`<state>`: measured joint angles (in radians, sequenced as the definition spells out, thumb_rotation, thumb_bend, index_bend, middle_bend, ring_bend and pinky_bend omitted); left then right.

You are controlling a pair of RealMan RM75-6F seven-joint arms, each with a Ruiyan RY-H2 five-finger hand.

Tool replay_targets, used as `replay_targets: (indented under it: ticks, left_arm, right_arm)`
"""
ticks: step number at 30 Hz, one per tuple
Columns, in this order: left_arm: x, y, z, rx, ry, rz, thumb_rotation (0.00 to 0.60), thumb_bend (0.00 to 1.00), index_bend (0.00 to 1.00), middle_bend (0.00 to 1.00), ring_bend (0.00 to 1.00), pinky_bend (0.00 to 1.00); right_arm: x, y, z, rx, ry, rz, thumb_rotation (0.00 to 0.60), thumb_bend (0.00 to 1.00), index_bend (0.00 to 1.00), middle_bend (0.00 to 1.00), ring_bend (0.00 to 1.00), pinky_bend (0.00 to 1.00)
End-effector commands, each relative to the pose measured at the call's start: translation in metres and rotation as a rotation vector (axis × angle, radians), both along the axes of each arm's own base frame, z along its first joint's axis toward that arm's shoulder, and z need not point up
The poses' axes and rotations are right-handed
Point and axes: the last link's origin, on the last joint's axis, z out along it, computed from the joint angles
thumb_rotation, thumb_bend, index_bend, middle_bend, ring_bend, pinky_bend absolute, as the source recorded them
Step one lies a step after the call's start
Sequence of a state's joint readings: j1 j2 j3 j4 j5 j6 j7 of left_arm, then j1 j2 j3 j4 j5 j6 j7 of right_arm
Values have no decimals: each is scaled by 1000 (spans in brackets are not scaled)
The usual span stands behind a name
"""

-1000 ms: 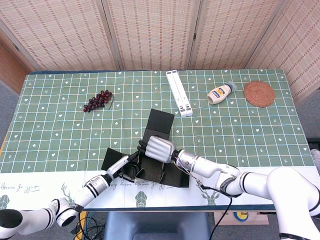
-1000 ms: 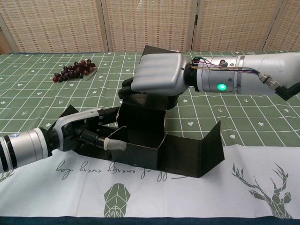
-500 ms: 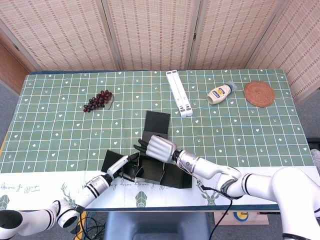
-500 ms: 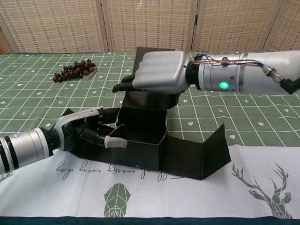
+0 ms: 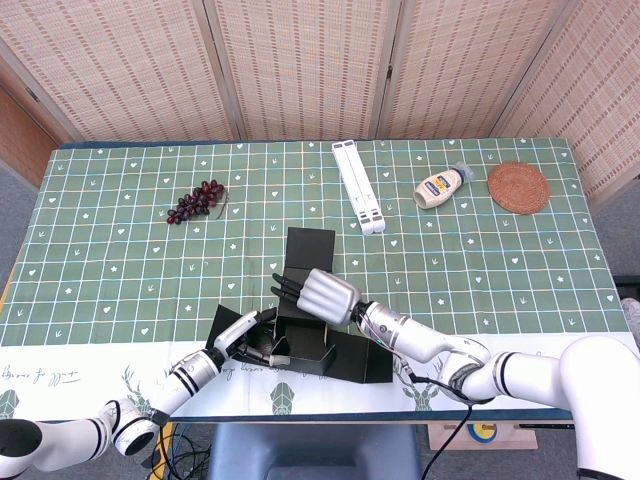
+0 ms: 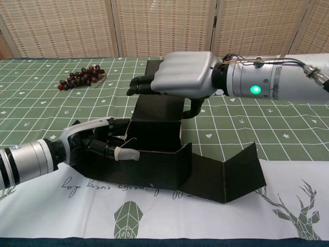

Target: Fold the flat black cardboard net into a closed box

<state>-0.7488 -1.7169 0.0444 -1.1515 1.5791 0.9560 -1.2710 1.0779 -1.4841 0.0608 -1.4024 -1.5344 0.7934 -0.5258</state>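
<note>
Black cardboard net [image 6: 169, 164] [image 5: 320, 340], partly erected, near the middle of the front edge of the worktop [image 5: 120, 270], straddling the boundary between the green checked cloth and the white printed strip. A rear panel stands upright with its top flap tipped back toward the far edge; a lower front wall rises before it; to the right, one panel lies flat and ends in an upturned flap.

Left hand [image 6: 100, 141] [image 5: 245, 335]: enters from the front left corner, fingers curled against the left side of the net, one pale fingertip [image 6: 128, 154] lying along the top edge of the front wall. It appears to pinch that wall, though the chest view does not show the inner side of the contact, so a grip cannot be confirmed.

Right hand [image 6: 180, 77] [image 5: 322, 291]: palm down above the upright rear panel, fingers extended leftward and close together, holding nothing; the thumb curls down beside the panel's right edge.

Other objects, all well apart from the net: bunch of dark grapes [image 5: 197, 200] [image 6: 81, 77] toward the far left; white folding stand [image 5: 358, 186] near the middle of the far edge; squeeze bottle [image 5: 441, 185] lying on its side to its right; round woven coaster [image 5: 518, 187] near the far right corner.
</note>
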Motion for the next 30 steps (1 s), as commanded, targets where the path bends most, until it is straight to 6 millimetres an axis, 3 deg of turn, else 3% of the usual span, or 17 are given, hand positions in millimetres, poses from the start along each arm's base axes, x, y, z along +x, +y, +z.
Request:
replay_targets:
  ticks: [1,8,19,25,30]
  left_arm:
    - [-1,0,2,1,-1,2,600,120,261,283,565,500]
    - [-6,2,17,-8,-25,21,600,120,260,283,565,500]
    - [-24,17,60,17,-99,112,600,120,265,283,554,501]
    - [-33,32,87,46,-149,174,600,120,261,283,554,503]
    - [-37,40,97,44,-163,206,600,120,258,283,554,503]
  right_arm:
    - [-3,3,9,11,-38,-24,600,250,0,13,741,956]
    - [-16,11,39,33,-194,-107,600,250,0,12,741,956]
    - [-63,25,82,-11,-386,-261,600,250,0,32,741,956]
    - [-86,39,91,-20,-497,-332,600,250,0,44,741,956]
    - [-101,48,83,-14,-581,-385,600,250,0,61,741,956]
